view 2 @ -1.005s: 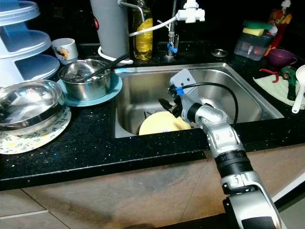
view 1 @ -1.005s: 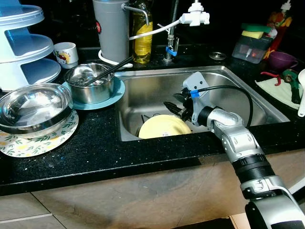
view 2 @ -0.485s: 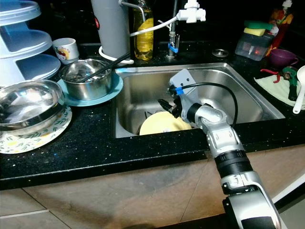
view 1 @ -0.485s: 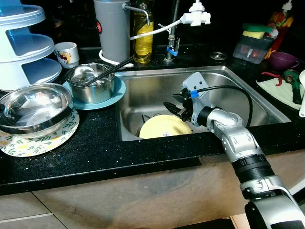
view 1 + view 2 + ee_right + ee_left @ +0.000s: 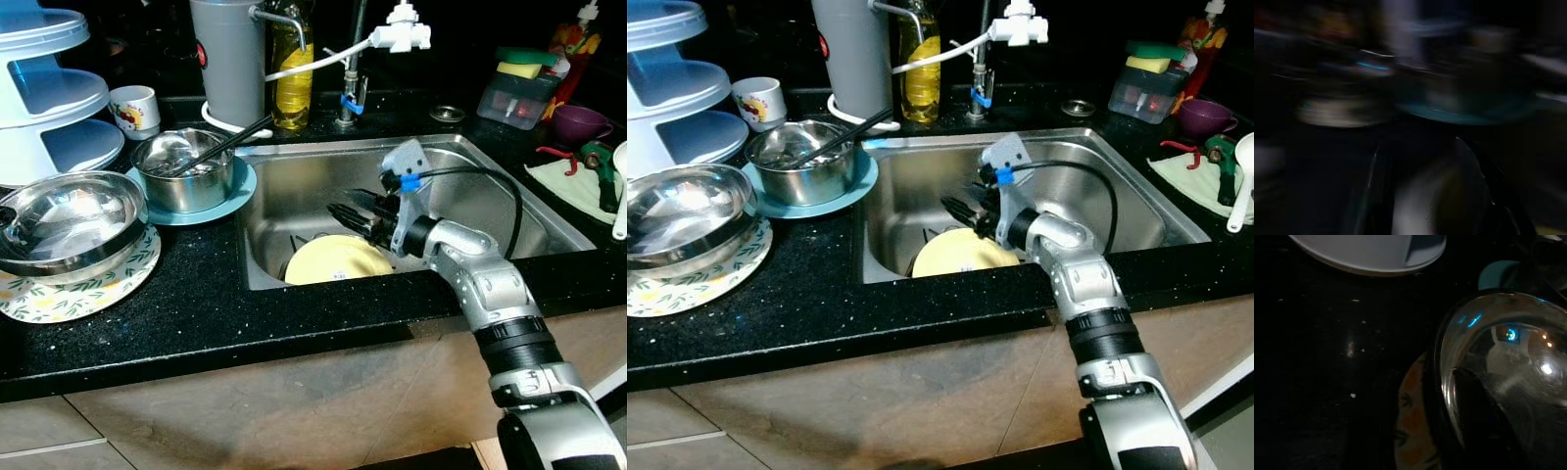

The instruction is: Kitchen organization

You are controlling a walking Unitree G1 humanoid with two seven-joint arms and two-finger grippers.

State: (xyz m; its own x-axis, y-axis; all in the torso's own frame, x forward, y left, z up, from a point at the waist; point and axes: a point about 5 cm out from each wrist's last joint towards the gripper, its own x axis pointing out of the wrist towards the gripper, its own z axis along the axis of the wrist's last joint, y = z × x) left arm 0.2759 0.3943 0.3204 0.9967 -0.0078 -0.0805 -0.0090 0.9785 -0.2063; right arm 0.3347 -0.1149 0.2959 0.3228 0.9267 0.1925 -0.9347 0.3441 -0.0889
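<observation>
The right arm reaches forward and down — its hand [image 5: 355, 215] level, fingers clearly parted.

Two head cameras look forward and down from above the black counter [image 5: 196, 304], sharing the steel sink [image 5: 470, 157] and the right arm reaching into it. The left wrist camera sits very near a steel bowl [image 5: 1498, 382] on the counter. The right wrist camera's picture is dark and blurred.
</observation>
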